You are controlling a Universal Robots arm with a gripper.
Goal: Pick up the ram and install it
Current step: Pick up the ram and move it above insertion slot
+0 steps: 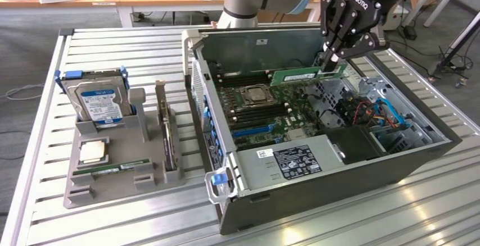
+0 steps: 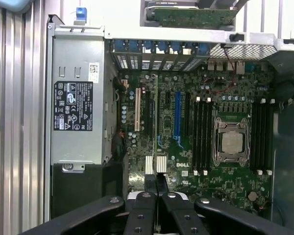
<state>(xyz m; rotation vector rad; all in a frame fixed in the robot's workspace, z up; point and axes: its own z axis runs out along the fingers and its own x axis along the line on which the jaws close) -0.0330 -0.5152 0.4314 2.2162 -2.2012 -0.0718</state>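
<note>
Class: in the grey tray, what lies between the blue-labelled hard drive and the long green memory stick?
The square silver CPU chip, seen in the exterior view, sits between the hard drive and the memory stick.

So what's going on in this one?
The robot arm's black gripper is shut on the long green RAM stick, holding it over the motherboard inside the open grey computer case. The stick does not look seated in a slot yet. A second matching stick lies in the grey holder tray beside the case.
</note>
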